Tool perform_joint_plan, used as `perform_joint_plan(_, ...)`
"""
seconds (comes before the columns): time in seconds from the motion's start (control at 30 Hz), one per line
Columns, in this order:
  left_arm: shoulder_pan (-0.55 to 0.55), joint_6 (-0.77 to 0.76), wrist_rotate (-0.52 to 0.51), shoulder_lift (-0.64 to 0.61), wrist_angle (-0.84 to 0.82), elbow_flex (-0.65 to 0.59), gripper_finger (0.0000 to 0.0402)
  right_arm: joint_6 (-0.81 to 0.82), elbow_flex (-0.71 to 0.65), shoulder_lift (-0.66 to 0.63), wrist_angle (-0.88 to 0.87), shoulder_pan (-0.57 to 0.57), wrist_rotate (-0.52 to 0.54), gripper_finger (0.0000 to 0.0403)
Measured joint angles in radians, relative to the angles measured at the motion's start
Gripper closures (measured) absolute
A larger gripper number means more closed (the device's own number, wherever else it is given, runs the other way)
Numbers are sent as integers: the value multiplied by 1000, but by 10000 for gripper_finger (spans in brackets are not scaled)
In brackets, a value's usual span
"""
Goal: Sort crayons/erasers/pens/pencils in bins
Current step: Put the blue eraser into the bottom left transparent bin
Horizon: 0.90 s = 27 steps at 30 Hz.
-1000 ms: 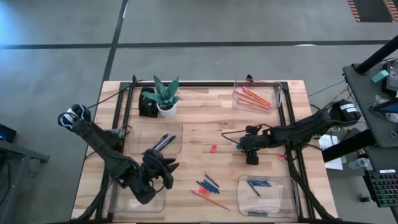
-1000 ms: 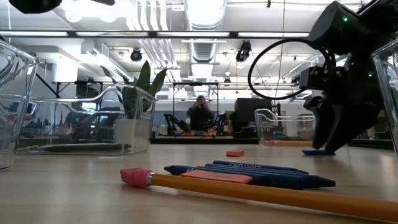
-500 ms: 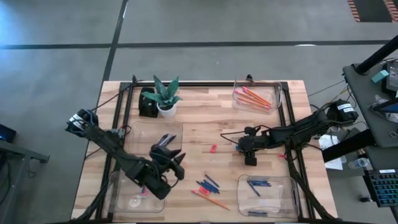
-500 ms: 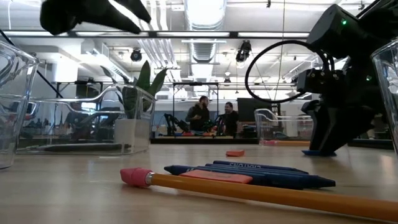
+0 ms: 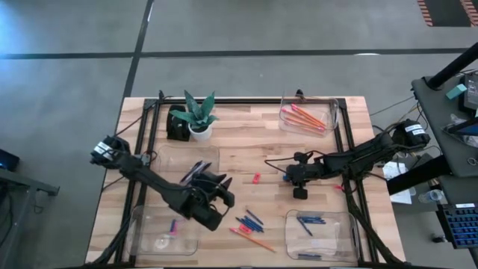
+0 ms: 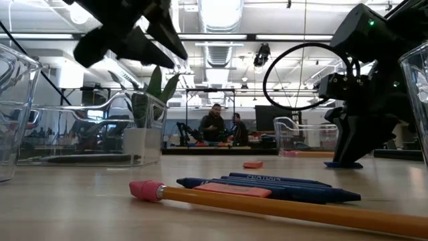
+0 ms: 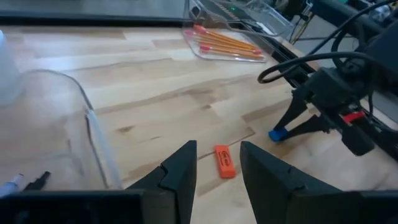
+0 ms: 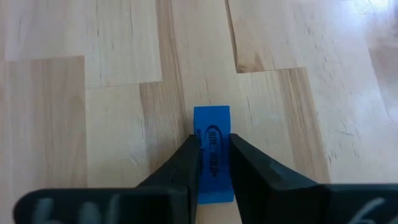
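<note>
Nearest the front edge of the counter (image 5: 246, 153) lie the loose pieces not yet sorted: a pencil (image 6: 281, 207) with its pink tip, and a few blue crayons (image 6: 267, 187) resting against it, bunched between the two front bins. The front left bin (image 5: 160, 235) holds a small pink piece; the front right bin (image 5: 323, 233) holds blue sticks, so each tray seems kept for one kind.

Just behind the loose pile, the left gripper (image 5: 216, 196) hangs above the counter, fingers partly apart and holding nothing. Its wrist view looks down on the orange eraser (image 7: 224, 161), which lies alone near the middle of the counter, probably its next pick.

Toward the right edge, the right gripper (image 8: 214, 155) is down at the counter, fingers closing from both sides on the blue eraser (image 8: 212, 146) that lies flat on the wood. The narrow faces are taken, likely because they give the surest hold on so small a block.

Farther back, a bin (image 5: 187, 166) behind the left arm holds dark pens. At the far edge stand a potted plant (image 5: 198, 116) and the far right bin (image 5: 308, 113) with orange pencils laid side by side.
</note>
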Motion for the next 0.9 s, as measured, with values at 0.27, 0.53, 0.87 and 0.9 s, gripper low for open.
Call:
perform_joint_plan(0.27,34,0,66,9,42,1,292,-9,21,-17,-18,-1,19,339)
perform_joint_plan(0.53,63,130,95,9,199,1,292,-135,77,-24,67,-1,70,339)
perform_joint_plan(0.87,127,444,284,9,470,4,292,-328,155,-24,334,0,57,339)
perform_joint_plan(0.9,133,445,285,9,469,4,292,-343,163,-24,341,0,55,339)
